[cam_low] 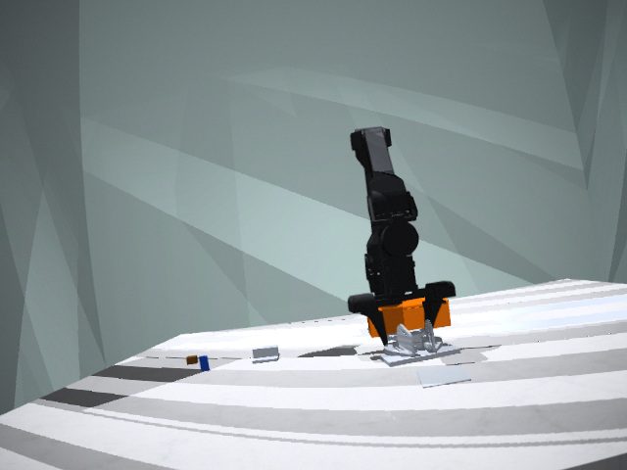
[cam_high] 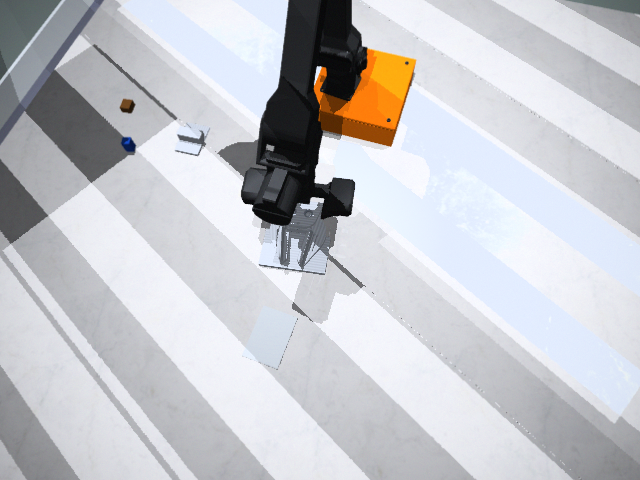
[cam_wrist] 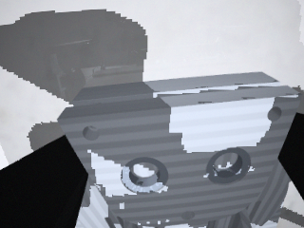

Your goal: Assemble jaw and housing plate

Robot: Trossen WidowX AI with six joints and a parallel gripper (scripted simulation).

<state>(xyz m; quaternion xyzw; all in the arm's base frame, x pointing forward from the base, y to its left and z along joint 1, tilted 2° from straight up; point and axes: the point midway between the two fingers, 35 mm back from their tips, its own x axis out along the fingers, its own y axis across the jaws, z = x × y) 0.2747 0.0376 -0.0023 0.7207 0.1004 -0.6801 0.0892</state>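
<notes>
Over one housing plate: jaws wide open, grip unclear | two ringed holes | two small blocks, blue, brown

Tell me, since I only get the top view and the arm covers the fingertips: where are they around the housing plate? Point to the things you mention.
Observer: The exterior and wrist views show the gripper [cam_high: 305, 209] [cam_low: 408, 336] [cam_wrist: 179, 128] straddling the housing plate [cam_high: 315, 221] [cam_low: 415, 334] [cam_wrist: 187, 168], one finger at either side.
Operator: What about its openings?
Observer: The wrist view shows two ringed openings [cam_wrist: 161, 171] [cam_wrist: 210, 168] side by side.
Operator: Fully seated?
Observer: I can't tell. The wrist view shows pale patches inside both rings, but not the plate's underside.
</notes>
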